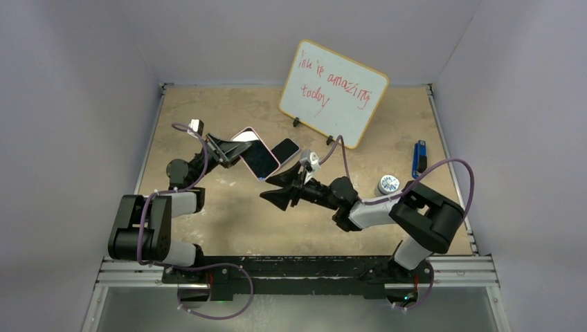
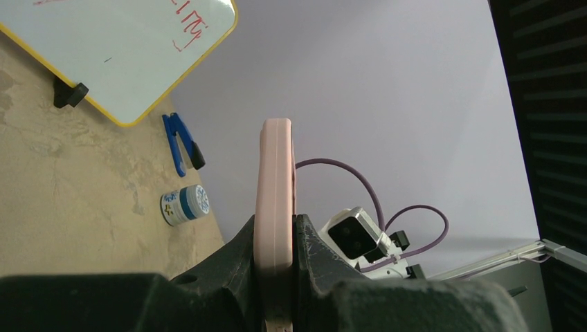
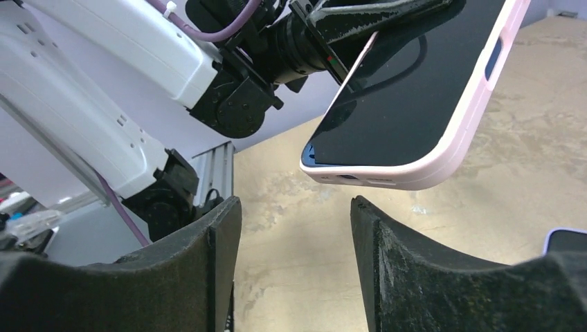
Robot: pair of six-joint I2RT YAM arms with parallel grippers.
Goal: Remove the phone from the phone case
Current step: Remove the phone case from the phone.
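Phone (image 1: 259, 159) sat inside its pink case (image 3: 473, 114), dark screen showing, and the pair hung tilted in the air above the bench (image 1: 208, 228), touching nothing below. My left end effector (image 1: 225, 149) was clamped on one end of that case. In the left wrist view the case stood edge-on between my two fingers, both pressed against its faces. My right end effector (image 3: 294, 207) was spread wide and gripped nothing. Its fingers (image 3: 208, 277) sat just under the rounded lower corner of the case, near it but apart from it. From above, that end effector pointed up and left toward the free end of the phone.

A second phone (image 1: 284, 149) lay flat on the bench just beside the held one, on its right. A whiteboard (image 1: 333, 93) with red writing leaned on its stand at the far side. A small jar (image 1: 387, 185) and a blue clip (image 1: 419, 158) rested well off to the right, near my right arm.
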